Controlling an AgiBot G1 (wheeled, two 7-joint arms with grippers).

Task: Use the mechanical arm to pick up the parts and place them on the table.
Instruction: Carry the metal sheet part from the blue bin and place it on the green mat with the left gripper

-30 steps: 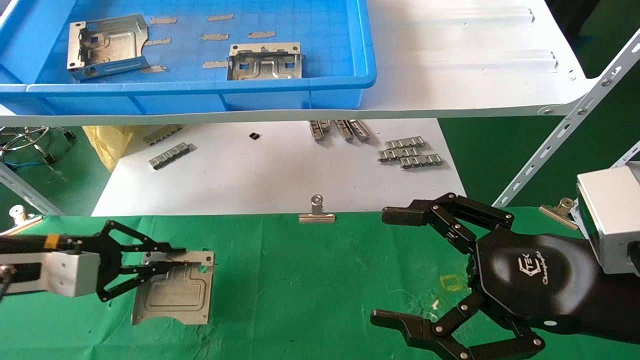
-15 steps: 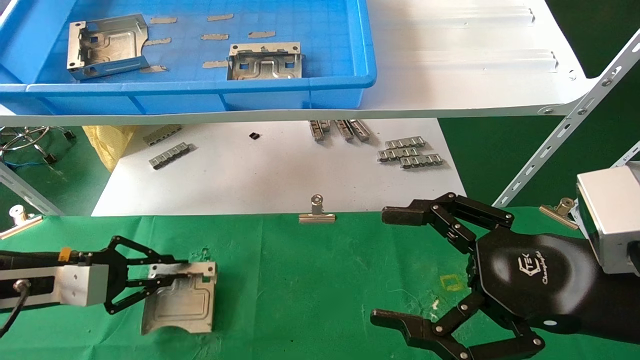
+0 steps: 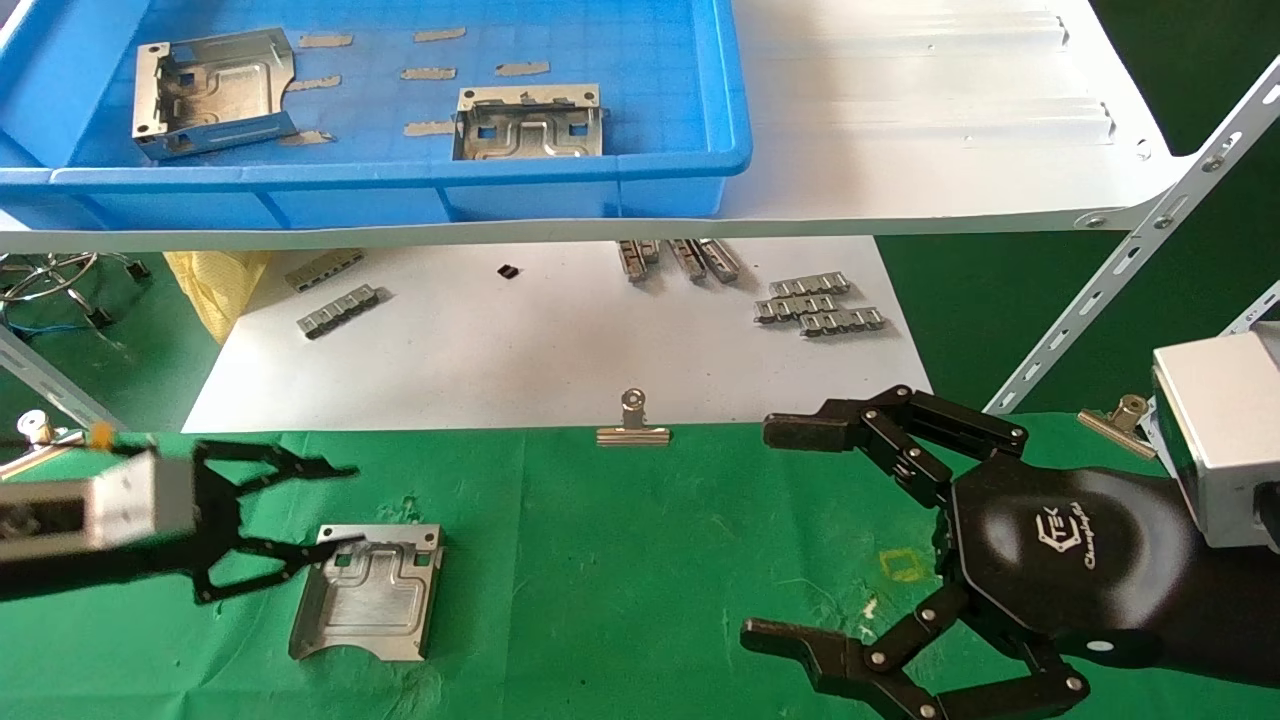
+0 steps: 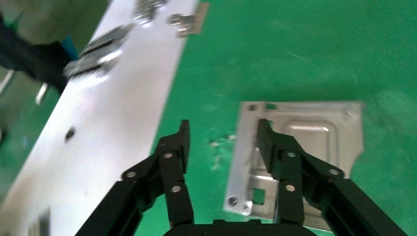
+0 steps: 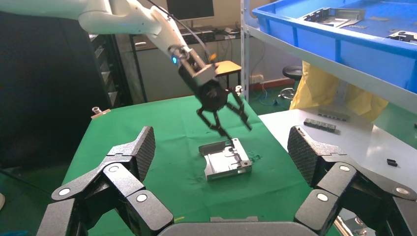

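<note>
The glossy black left hand [image 3: 340, 505] with jointed, rivet-pinned fingers hangs just above the table [image 3: 640, 560], a flat surface under wrinkled bright green cloth, its fingers spread apart and gripping nothing. Directly beneath its fingertips lies a shiny silver stamped sheet-metal bracket [image 3: 370, 592], roughly square with square cutouts and an embossed channel, resting flat on the cloth and free of the hand. In the left wrist view the open fingers [image 4: 172, 162] straddle the left edge of this bracket [image 4: 300, 147].

The matching black right hand [image 3: 790, 535] hovers well off to the side of the left one, fingers wide open and empty.

Beyond both hands, up on a white metal shelf [image 3: 920, 130], a blue plastic tray [image 3: 640, 170] holds two more silver brackets [image 3: 213, 92] [image 3: 528, 123].
</note>
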